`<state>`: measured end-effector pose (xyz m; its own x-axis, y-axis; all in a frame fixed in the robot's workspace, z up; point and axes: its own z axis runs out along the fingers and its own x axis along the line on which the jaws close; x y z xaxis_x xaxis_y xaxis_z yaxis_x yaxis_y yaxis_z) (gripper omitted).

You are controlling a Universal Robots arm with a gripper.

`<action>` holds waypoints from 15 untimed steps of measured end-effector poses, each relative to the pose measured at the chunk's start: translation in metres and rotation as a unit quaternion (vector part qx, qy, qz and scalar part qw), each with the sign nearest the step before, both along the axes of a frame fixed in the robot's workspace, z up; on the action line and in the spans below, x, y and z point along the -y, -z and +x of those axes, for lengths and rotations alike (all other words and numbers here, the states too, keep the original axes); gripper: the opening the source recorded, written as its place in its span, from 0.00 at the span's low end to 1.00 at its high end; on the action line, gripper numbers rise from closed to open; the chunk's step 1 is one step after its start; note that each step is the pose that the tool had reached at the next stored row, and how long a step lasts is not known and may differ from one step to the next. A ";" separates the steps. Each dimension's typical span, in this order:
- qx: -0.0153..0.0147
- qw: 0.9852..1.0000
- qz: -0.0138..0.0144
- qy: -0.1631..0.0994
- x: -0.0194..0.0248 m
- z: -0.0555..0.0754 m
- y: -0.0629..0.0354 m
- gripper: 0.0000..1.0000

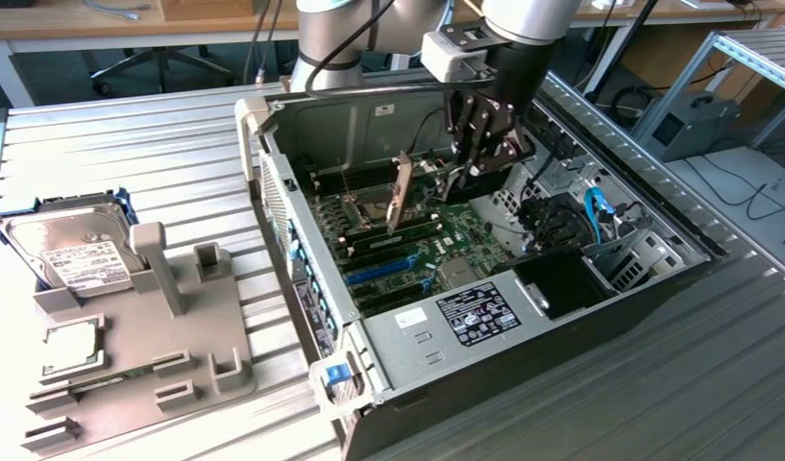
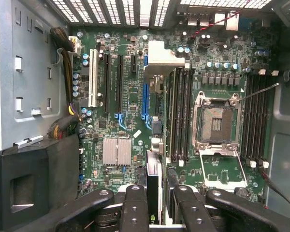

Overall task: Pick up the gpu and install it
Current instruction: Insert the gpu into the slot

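Exterior view: the gripper (image 1: 476, 168) pinches the gpu (image 1: 400, 192) inside the case (image 1: 366, 125), the card edge-down above the motherboard (image 1: 425, 245), long axis along its blue slots (image 1: 373, 274).

The arm (image 1: 527, 38) is a smooth silver-grey cylinder with a pale grey box-shaped camera mount (image 1: 453, 53) at the wrist; black cables loop beside it; the gripper (image 1: 486, 154) is black, its jointed fingers (image 2: 135, 208) fastened with round screws.
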<state>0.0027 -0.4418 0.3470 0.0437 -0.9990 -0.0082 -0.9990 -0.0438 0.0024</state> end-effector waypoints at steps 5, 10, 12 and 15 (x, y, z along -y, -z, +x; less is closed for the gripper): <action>0.000 1.000 -0.001 0.000 0.0001 0.000 0.0026 0.26; 0.000 1.000 -0.001 0.000 0.0001 -0.001 0.0046 0.26; 0.000 1.000 -0.001 0.000 0.0001 -0.001 0.0055 0.26; 0.000 1.000 -0.001 0.000 0.0001 -0.002 0.0072 0.26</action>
<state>0.0003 -0.4419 0.3398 0.0438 -0.9990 -0.0060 -0.9990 -0.0438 0.0025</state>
